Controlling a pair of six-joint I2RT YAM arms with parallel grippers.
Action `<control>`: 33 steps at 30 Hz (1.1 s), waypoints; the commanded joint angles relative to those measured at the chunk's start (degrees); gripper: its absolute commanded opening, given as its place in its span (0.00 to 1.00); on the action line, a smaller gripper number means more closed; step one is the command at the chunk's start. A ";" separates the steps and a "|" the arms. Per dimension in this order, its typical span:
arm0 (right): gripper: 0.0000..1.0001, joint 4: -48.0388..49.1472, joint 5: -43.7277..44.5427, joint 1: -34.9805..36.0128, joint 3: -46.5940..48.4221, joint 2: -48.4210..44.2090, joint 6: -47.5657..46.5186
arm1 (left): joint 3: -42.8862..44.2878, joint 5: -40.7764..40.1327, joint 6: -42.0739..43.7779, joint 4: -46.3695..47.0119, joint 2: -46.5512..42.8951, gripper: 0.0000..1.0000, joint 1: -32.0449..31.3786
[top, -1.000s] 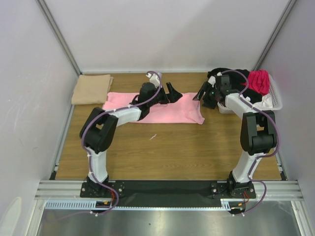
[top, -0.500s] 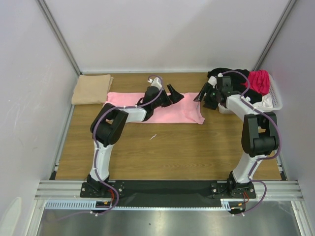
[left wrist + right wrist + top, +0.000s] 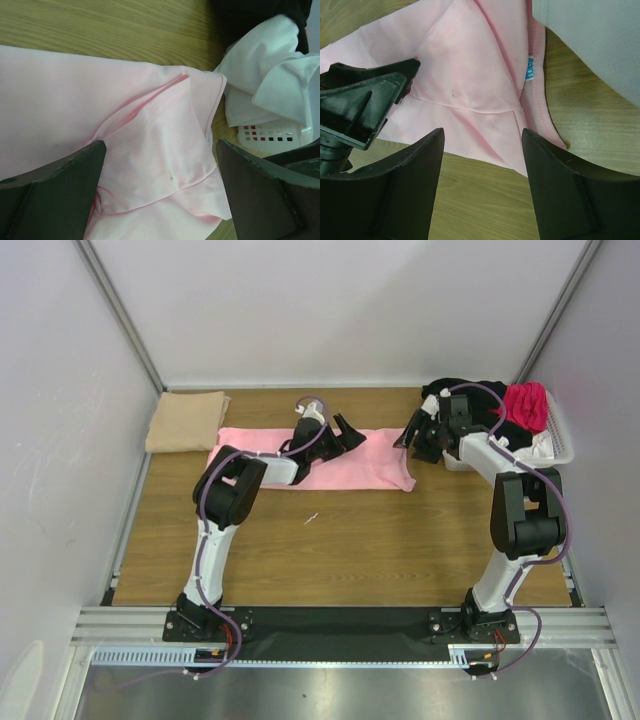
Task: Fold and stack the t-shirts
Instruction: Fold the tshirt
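Observation:
A light pink t-shirt (image 3: 370,466) lies folded into a long strip on the wooden table (image 3: 330,540). It also shows in the left wrist view (image 3: 100,100) and the right wrist view (image 3: 470,75). My left gripper (image 3: 345,432) is open and empty, low over the strip's middle. My right gripper (image 3: 414,437) is open and empty, just above the strip's right end. A folded tan t-shirt (image 3: 186,421) lies at the back left. Black (image 3: 452,390), magenta (image 3: 525,405) and white (image 3: 541,443) shirts are heaped in a white basket (image 3: 562,445).
The white plastic basket stands at the back right, against the right wall; its white cloth (image 3: 270,85) shows in the left wrist view. A small white scrap (image 3: 312,518) lies on the table in front of the pink shirt. Walls close in the left, back and right.
My left arm has shifted its elbow right, in towards the middle, and its gripper has come down low over the pink shirt. The right gripper has barely moved.

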 commanded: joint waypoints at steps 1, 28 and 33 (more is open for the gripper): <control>0.69 -0.25 0.60 1.08 0.74 -1.29 -2.31 | 2.22 0.85 -1.20 0.12 0.78 1.00 1.19; 0.61 -1.04 6.75 9.96 12.69 15.32 -5.38 | -9.64 -7.58 24.11 -37.24 -27.16 1.00 14.20; 0.58 -3.41 9.04 9.87 13.84 17.16 -6.88 | -11.84 -12.67 25.61 -39.61 -26.38 1.00 14.29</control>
